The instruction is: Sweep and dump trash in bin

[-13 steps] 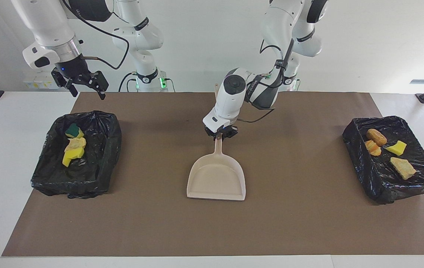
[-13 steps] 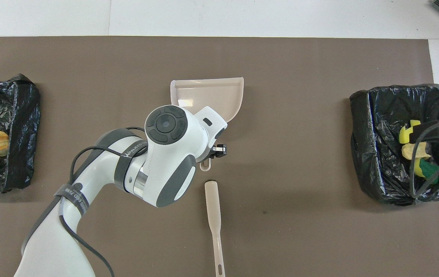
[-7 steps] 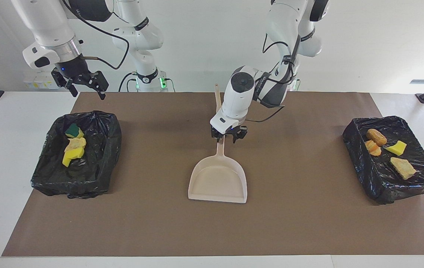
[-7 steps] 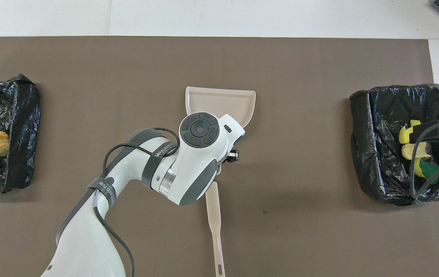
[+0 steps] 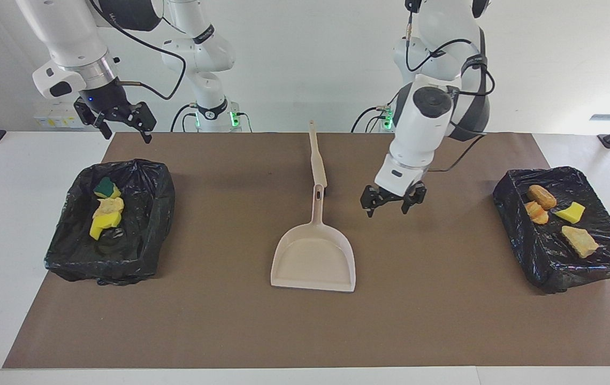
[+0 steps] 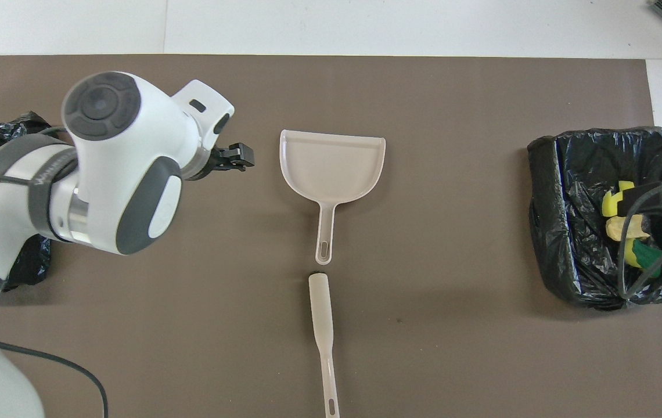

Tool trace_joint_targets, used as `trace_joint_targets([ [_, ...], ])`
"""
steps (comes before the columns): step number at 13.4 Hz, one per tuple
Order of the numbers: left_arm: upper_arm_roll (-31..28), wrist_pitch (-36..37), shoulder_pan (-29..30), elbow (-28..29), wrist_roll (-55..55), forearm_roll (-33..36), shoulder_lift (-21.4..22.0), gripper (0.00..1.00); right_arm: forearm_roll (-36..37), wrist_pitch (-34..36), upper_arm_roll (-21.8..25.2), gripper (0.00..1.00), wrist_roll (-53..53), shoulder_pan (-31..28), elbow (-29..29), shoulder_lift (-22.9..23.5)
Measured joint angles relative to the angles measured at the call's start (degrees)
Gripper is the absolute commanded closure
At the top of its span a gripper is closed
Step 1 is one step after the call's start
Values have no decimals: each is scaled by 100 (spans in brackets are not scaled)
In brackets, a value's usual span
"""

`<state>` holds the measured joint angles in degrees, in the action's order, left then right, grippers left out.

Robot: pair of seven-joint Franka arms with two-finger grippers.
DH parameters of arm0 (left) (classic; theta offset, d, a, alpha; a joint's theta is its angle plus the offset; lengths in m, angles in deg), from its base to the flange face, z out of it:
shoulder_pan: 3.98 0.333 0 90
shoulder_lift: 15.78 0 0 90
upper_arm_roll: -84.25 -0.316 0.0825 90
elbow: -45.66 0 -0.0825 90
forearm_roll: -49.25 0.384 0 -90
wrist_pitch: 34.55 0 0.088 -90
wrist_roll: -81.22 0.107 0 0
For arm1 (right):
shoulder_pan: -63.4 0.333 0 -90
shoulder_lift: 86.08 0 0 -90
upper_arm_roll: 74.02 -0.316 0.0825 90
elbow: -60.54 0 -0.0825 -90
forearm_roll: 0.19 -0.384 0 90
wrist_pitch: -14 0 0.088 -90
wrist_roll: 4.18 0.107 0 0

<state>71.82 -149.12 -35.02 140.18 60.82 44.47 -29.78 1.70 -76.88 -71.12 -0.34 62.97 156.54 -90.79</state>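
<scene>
The beige dustpan (image 5: 313, 256) lies flat on the brown mat at mid-table, also in the overhead view (image 6: 331, 162). The beige brush (image 5: 317, 155) lies nearer the robots, in line with the pan's handle. My left gripper (image 5: 393, 206) is open and empty, raised over the mat beside the dustpan, toward the left arm's end. Trash shows in two places. Yellow sponge bits and a green-topped wedge (image 5: 106, 209) lie in the black-lined bin (image 5: 161, 214). My right gripper (image 5: 127, 133) is open, waiting above that bin.
A black-bag-covered tray (image 5: 551, 267) at the left arm's end carries an orange-brown lump (image 5: 541, 196), an orange piece (image 5: 536, 213), a yellow wedge (image 5: 570, 213) and a beige chunk (image 5: 579, 241). The brown mat (image 5: 444, 321) covers most of the table.
My left gripper let go of the dustpan's handle, opened, rose and moved toward the left arm's end. The dustpan now lies free on the mat. The right arm stayed put.
</scene>
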Motion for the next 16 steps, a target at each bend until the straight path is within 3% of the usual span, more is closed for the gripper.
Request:
trace_joint_targets([
  [6, -38, 734, 1411, -56, 2195, 0, 566, 0, 0, 0, 0, 0, 0, 0, 0, 0],
  [9, -40, 926, 1911, -56, 2783, 1, 679, 0, 0, 0, 0, 0, 0, 0, 0, 0],
  [16, 122, 1412, 2009, -82, 2836, 19, 974, 0, 0, 0, 0, 0, 0, 0, 0, 0],
])
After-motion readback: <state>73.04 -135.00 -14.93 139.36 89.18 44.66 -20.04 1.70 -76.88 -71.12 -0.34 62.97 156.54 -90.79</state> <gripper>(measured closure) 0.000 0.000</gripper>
